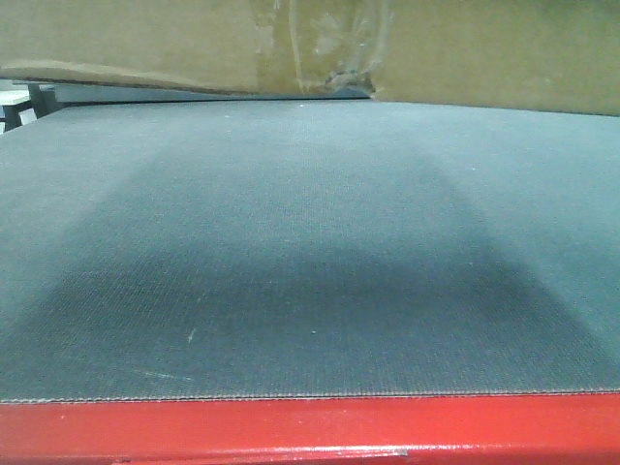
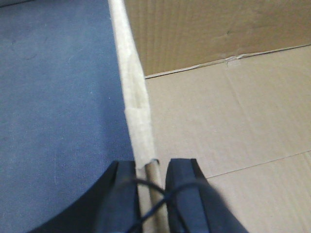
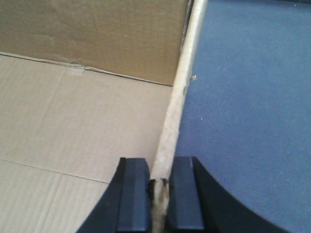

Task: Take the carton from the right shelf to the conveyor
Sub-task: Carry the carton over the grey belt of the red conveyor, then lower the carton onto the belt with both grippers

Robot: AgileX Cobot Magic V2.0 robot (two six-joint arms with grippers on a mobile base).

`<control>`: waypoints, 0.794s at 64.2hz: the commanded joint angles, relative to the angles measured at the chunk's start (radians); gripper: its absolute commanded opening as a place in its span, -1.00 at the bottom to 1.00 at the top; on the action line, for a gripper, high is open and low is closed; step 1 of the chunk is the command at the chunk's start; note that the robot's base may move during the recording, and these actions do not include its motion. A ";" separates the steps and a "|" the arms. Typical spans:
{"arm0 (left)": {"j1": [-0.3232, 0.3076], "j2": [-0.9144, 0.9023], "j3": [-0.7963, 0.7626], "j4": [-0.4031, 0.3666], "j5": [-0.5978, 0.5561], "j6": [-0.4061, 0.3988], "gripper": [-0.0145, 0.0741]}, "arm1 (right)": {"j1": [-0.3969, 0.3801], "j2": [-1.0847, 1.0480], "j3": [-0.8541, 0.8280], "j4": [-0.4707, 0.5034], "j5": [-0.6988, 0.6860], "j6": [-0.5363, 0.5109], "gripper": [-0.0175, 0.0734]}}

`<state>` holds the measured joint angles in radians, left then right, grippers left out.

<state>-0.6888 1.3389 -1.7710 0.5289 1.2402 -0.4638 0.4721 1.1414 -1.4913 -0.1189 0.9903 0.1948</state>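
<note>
The conveyor belt lies flat and open ahead of you, from its red frame edge to the carton. The carton spans the whole far side and blocks passage beyond. A thin gap shows under it from its left end to past the middle. At each wrist, a carton wall fills the space between the jaws of your left gripper and right gripper. Outside each wall is open belt. Inside is the carton's floor, closed off ahead by another upright wall.
</note>
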 commanded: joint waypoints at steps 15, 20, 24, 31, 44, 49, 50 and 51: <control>0.056 0.040 -0.007 -0.014 -0.126 0.009 -0.71 | -0.002 0.036 0.000 -0.007 -0.129 -0.012 -0.75; 0.088 0.072 -0.007 -0.040 -0.157 0.009 -0.71 | -0.011 0.075 0.000 -0.007 -0.136 -0.012 -0.75; 0.104 0.098 -0.007 -0.048 -0.184 0.009 -0.71 | -0.019 0.106 0.000 -0.007 -0.142 -0.012 -0.75; 0.119 0.147 -0.007 -0.048 -0.212 0.009 -0.71 | -0.046 0.172 0.000 -0.007 -0.170 -0.012 -0.75; 0.148 0.264 -0.007 -0.048 -0.222 0.009 -0.71 | -0.101 0.287 0.000 -0.007 -0.240 -0.012 -0.75; 0.155 0.307 -0.007 -0.048 -0.221 0.009 -0.71 | -0.112 0.329 0.000 -0.007 -0.266 -0.012 -0.75; 0.155 0.314 -0.007 -0.048 -0.224 0.009 -0.71 | -0.113 0.337 0.000 -0.007 -0.269 -0.012 -0.75; 0.157 0.324 -0.007 -0.048 -0.226 0.009 -0.71 | -0.115 0.345 0.000 -0.007 -0.272 -0.012 -0.75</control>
<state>-0.5354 1.6261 -1.7710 0.4971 1.0700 -0.4638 0.3636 1.4544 -1.4913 -0.1344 0.8044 0.1932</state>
